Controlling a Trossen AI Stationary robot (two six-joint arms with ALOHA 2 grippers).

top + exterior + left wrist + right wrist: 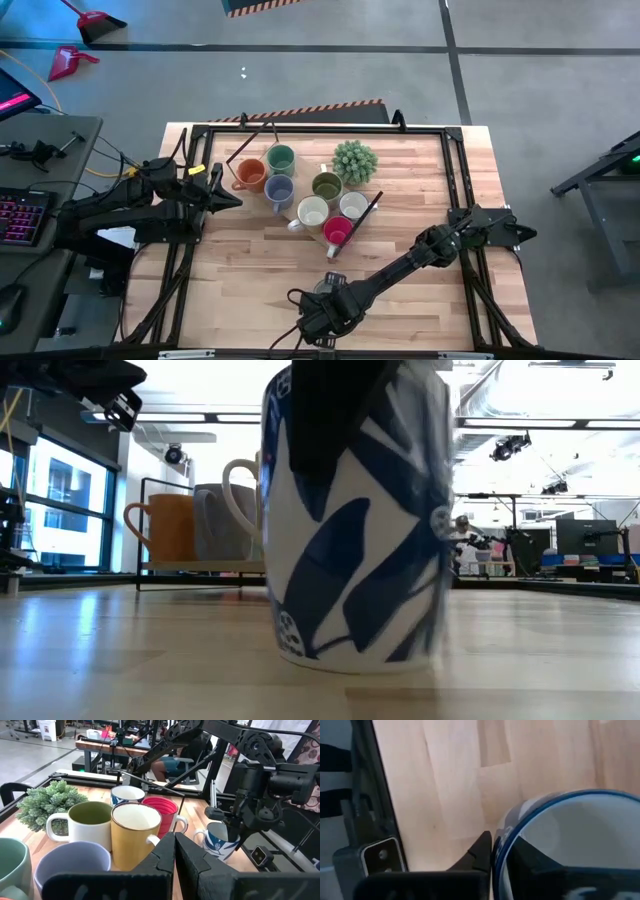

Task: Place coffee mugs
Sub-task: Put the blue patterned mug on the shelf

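Wooden table (400, 240) | right jaws pinch blue-patterned mug (570, 845) rim | left jaws pressed together | workshop benches behind

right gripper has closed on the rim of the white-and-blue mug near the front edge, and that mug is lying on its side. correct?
Not quite. The white-and-blue mug is upright on the table, not on its side; the low view shows its base flat on the wood. The rest holds: the right gripper pinches its rim, one finger inside and one outside, near the front edge.
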